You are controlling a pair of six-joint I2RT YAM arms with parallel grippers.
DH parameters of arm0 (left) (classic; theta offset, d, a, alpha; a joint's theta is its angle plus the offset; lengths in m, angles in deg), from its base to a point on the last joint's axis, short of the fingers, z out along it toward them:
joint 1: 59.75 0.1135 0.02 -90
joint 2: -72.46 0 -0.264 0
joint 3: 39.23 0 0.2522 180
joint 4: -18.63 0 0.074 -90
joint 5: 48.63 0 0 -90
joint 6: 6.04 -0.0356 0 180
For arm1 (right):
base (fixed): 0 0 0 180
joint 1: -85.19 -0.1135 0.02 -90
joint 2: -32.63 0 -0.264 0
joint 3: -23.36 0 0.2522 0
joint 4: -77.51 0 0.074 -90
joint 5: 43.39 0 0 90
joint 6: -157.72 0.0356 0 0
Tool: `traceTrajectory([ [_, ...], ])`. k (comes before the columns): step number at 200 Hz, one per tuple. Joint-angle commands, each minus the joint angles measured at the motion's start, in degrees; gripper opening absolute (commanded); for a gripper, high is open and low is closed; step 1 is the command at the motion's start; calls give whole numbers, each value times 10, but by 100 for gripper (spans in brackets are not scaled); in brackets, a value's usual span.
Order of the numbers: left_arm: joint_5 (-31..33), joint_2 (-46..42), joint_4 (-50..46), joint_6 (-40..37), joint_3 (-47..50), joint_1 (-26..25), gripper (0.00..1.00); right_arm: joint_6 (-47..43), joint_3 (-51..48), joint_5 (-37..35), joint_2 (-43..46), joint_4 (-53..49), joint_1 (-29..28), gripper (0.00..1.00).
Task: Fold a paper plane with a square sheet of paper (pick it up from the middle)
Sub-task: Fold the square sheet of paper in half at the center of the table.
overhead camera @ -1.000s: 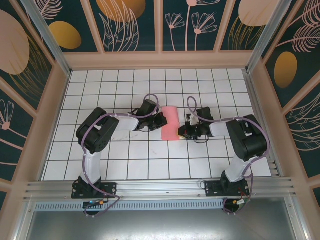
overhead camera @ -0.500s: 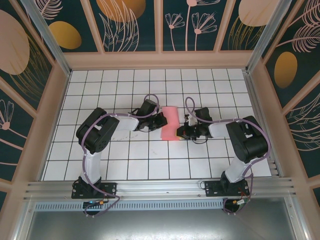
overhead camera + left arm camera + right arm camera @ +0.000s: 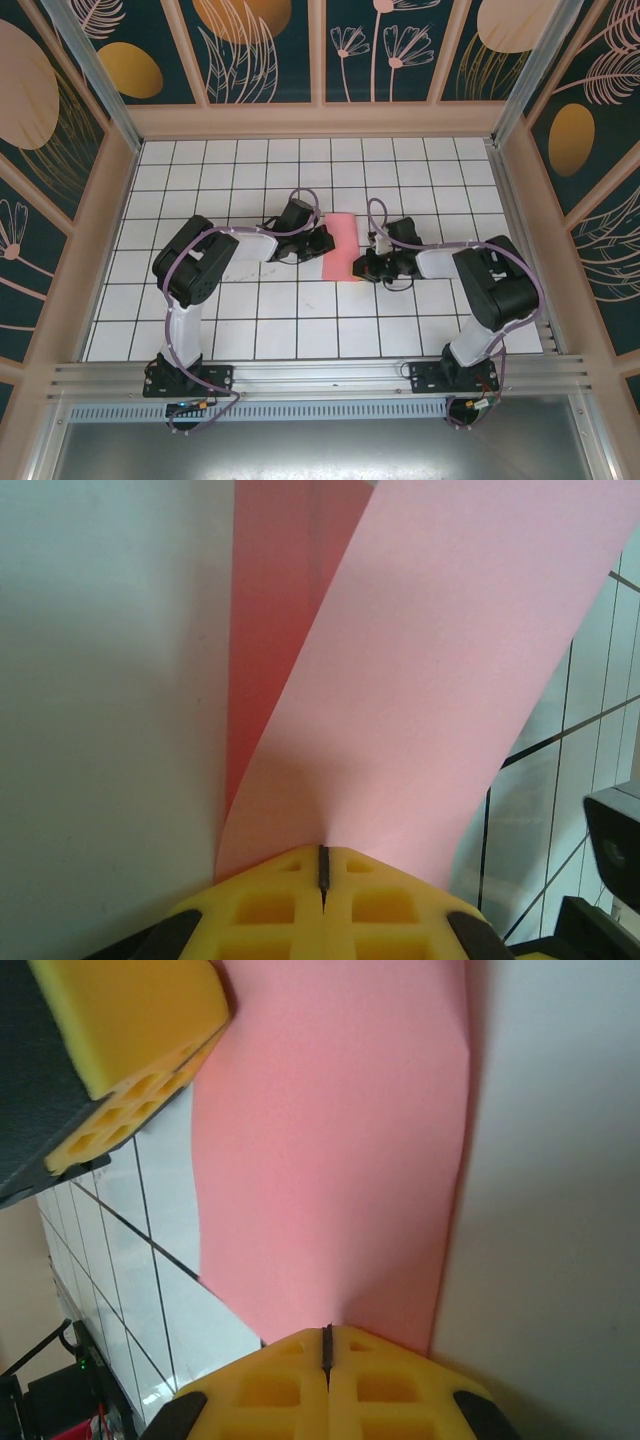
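- The left gripper point(image 3: 322, 243) had its yellow honeycomb pads pressed flat together, leaving only a thin dark seam between them in the left wrist view point(image 3: 322, 868).
- The salmon-pink paper sheet point(image 3: 342, 246) ran straight into that seam, so the left gripper appeared to be pinching its edge.
- Ahead of the left fingertips the paper point(image 3: 430, 680) fanned out in two layers. A darker layer lay to the left of the tips and a lighter, broader one swept up to their right.
- The right gripper point(image 3: 361, 265) was likewise fully closed, its yellow pads meeting along a thin line point(image 3: 327, 1345).
- The sheet's near edge point(image 3: 340, 1140) met the right fingertips at that line and seemed nipped there. From them the paper spread forward as one smooth panel.
- Beyond the right fingertips and off to their left, a yellow pad of the left gripper point(image 3: 130, 1030) sat at the sheet's far edge.
- Seen from above, the sheet was a narrow folded strip directly between the two grippers on the white gridded tabletop point(image 3: 250, 180).
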Motion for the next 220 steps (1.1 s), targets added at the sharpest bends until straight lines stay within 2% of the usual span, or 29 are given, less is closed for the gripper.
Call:
traceTrajectory([
  [1, 1, 35, -56, -15, 11, -3, 0, 13, -3, 25, 29, 7, -5, 0],
  [58, -4, 37, -56, -18, 10, -2, 0, 11, -32, -23, -14, -8, -11, 0],
  [99, -2, 34, -66, -31, 11, -3, 0, 29, -53, -61, -9, -16, -31, 0],
  [163, -3, 35, -73, -43, 10, -3, 0, 32, -6, -42, 50, -26, -36, 0],
  [220, -8, 37, -74, -46, 8, -3, 0, 35, -2, -34, 17, -13, -35, 0],
])
